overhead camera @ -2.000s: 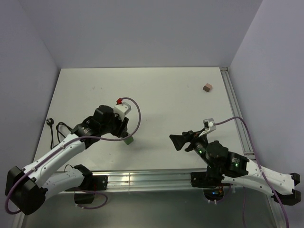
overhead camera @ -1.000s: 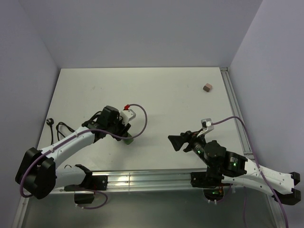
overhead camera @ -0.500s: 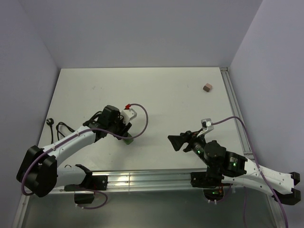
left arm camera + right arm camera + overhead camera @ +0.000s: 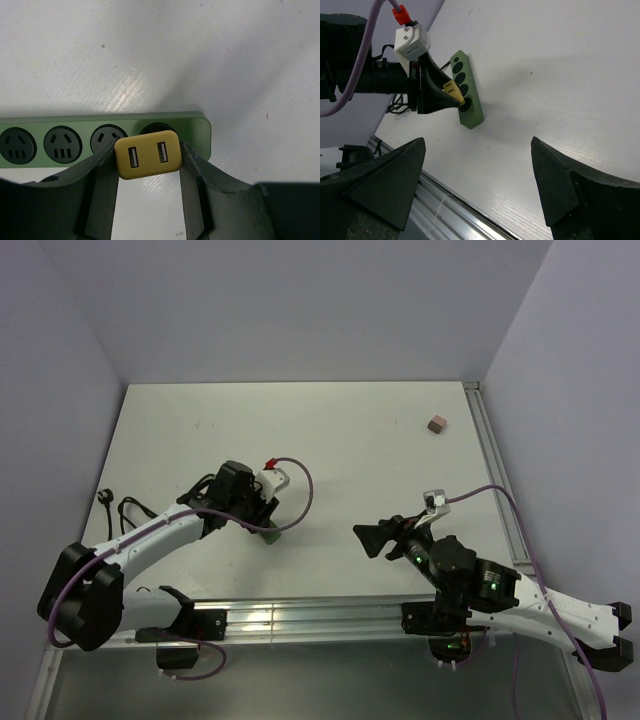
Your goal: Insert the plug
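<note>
Plug (image 4: 148,154) at the end socket (image 4: 159,127) of the power strip (image 4: 50,121)
Top view: left gripper (image 4: 262,519) sits over the green power strip (image 4: 270,534) at centre left, right gripper (image 4: 373,538) is spread wide and empty, well apart at lower centre; left wrist: jaws clamp the yellow plug directly over the rightmost socket, the power strip's long axis running left-right; right wrist: plug (image 4: 451,89) touches the power strip (image 4: 472,114), upper left.
</note>
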`<action>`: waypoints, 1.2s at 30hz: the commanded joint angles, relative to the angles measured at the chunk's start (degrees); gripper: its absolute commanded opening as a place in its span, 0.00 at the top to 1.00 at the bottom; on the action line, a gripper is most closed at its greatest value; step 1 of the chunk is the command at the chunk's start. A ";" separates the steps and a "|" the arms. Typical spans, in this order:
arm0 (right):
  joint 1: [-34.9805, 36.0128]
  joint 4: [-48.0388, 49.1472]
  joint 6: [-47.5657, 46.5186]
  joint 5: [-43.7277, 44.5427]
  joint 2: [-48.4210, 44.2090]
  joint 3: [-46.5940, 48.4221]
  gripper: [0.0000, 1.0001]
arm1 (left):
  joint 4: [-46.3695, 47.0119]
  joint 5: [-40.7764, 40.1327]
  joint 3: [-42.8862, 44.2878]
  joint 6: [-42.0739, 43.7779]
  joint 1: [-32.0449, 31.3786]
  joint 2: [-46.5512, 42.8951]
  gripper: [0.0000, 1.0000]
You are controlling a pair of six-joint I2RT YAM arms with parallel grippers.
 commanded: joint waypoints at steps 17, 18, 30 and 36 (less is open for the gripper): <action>0.26 3.11 1.19 -0.65 2.21 -0.07 0.08 | -0.28 0.70 -1.33 -0.49 0.04 -6.05 1.00; 0.35 3.20 1.19 -0.74 2.12 -0.07 0.08 | -0.11 0.96 -1.33 -0.32 0.04 -5.78 1.00; 0.35 4.08 1.28 -1.01 2.82 -0.07 0.08 | 0.95 1.93 -0.90 0.30 0.04 -2.79 1.00; 0.35 4.87 1.11 -1.36 3.70 -0.07 0.08 | 1.91 1.84 -0.89 0.21 0.04 -2.00 1.00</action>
